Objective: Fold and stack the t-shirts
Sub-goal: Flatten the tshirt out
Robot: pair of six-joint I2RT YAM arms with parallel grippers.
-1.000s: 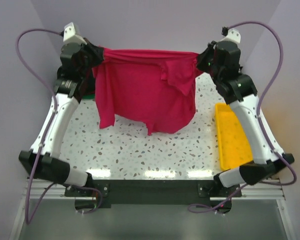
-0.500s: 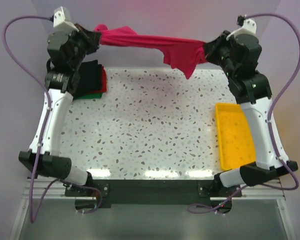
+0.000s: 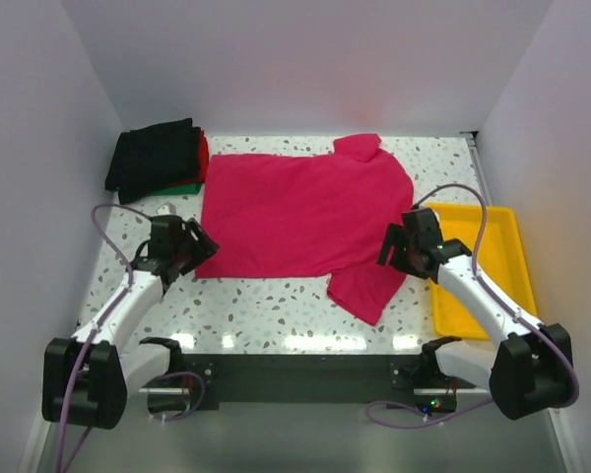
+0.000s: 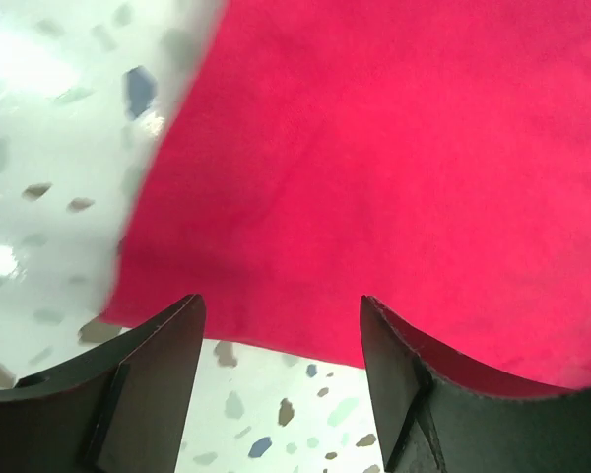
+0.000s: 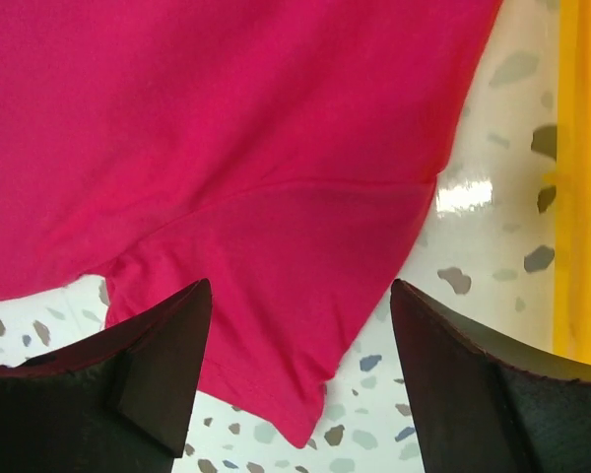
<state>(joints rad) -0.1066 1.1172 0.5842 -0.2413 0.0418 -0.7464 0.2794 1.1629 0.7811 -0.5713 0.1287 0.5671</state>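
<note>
A magenta-pink t-shirt (image 3: 295, 209) lies spread flat across the middle of the table, one sleeve pointing to the near edge and the other to the back. A folded stack of t-shirts (image 3: 156, 158), black on top over red and green, sits at the back left. My left gripper (image 3: 199, 246) stands open and empty just off the shirt's near left corner; its wrist view shows the shirt's hem (image 4: 276, 335) between the spread fingers. My right gripper (image 3: 390, 248) is open and empty over the near sleeve (image 5: 276, 345), not pinching it.
A yellow plastic tray (image 3: 492, 258) lies along the right side, close beside the right arm; its rim (image 5: 583, 177) shows in the right wrist view. Walls close in the back and both sides. Speckled tabletop (image 3: 266, 301) shows in front of the shirt.
Both grippers held the magenta shirt stretched high at the back. Now the shirt lies flat on the table, both grippers have opened, let go and dropped low toward the near side.
</note>
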